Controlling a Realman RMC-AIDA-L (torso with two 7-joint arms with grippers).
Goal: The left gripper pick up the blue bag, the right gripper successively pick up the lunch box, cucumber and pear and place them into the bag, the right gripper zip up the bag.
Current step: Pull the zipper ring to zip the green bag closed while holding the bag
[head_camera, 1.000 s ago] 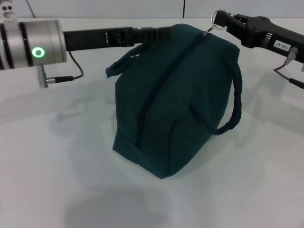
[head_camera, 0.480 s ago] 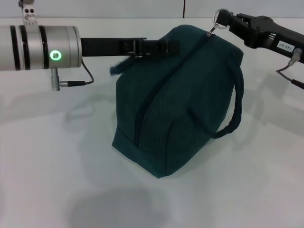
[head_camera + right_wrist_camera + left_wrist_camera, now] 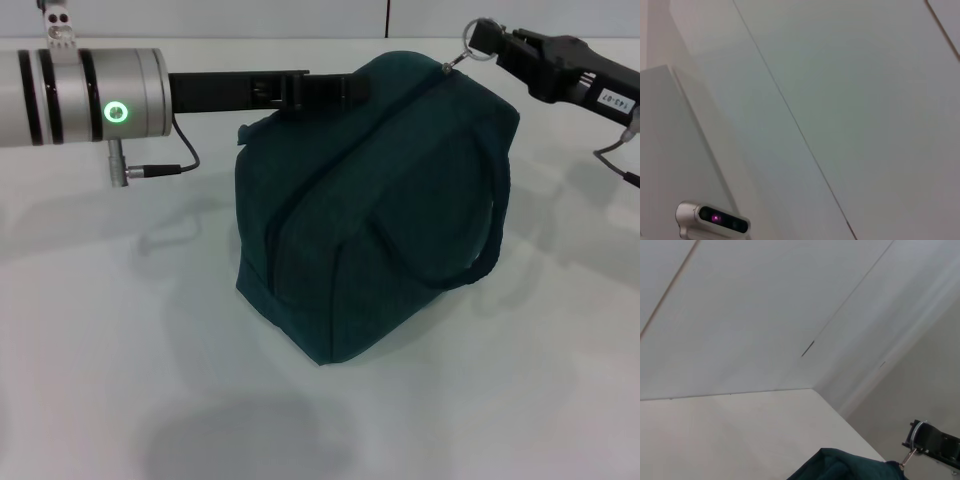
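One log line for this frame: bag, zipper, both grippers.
blue bag: zipped | ring pull: held by right gripper | left gripper: at bag's far top

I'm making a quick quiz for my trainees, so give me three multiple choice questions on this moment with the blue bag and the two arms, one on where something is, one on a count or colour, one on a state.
1. Where is the right tool?
A. at the bag's far top end, on the zipper ring
B. flat on the table beside the bag
C. under the bag

2. What colour is the lit ring on the left arm?
A. red
B. green
C. blue

3. How is the bag's zipper?
A. wide open, lining showing
B. closed along the top
C. torn off

Answers: 1 A, the right tool holds the zipper ring at the far top end of the blue bag. 2 B, the light glows green. 3 B, no opening or lining shows along the top seam.
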